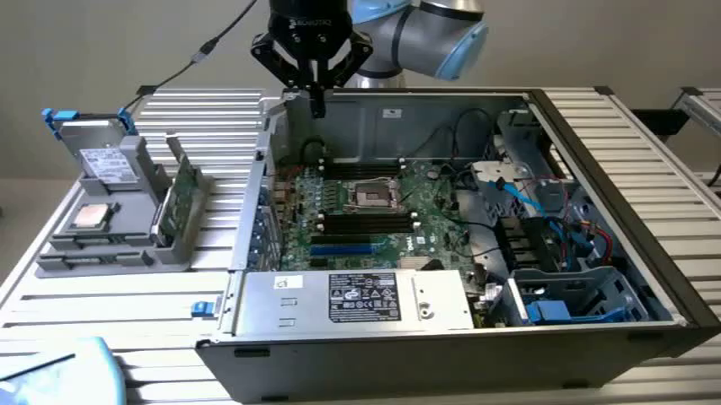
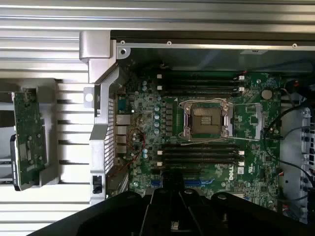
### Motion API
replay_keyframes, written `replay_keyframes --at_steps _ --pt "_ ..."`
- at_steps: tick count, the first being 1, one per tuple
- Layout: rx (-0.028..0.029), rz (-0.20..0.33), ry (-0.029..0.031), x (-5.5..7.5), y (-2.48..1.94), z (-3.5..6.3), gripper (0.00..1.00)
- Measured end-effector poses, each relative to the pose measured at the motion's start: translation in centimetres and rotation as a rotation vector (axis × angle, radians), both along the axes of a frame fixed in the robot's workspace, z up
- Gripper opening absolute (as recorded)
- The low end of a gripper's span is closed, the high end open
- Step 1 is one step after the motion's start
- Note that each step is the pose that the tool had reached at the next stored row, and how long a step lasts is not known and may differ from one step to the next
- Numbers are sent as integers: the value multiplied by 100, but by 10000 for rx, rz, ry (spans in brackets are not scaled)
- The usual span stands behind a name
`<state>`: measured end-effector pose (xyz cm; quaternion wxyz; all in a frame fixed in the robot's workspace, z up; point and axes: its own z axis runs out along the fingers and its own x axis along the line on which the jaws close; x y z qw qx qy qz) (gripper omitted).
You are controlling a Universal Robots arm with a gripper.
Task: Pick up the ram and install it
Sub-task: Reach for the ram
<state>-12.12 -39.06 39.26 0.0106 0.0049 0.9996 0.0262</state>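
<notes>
Now the gripper (image 1: 317, 101) hangs above the motherboard in the computer case (image 1: 451, 337), fingers pressed together, holding nothing. The ram (image 1: 182, 202) seems to stand in the grey holder (image 1: 90, 257) beside the case. Shut fingers could knock it over.
</notes>
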Motion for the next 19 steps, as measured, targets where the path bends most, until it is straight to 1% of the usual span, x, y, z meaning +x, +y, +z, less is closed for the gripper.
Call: replay_keyframes --at_steps 15,16,18,19 --pt "0 -7 1 0 0 0 11" --pt "8 -10 27 -11 1 0 11" --pt "62 -8 123 -66 11 -1 11" --pt "88 -9 155 -93 16 -3 11"
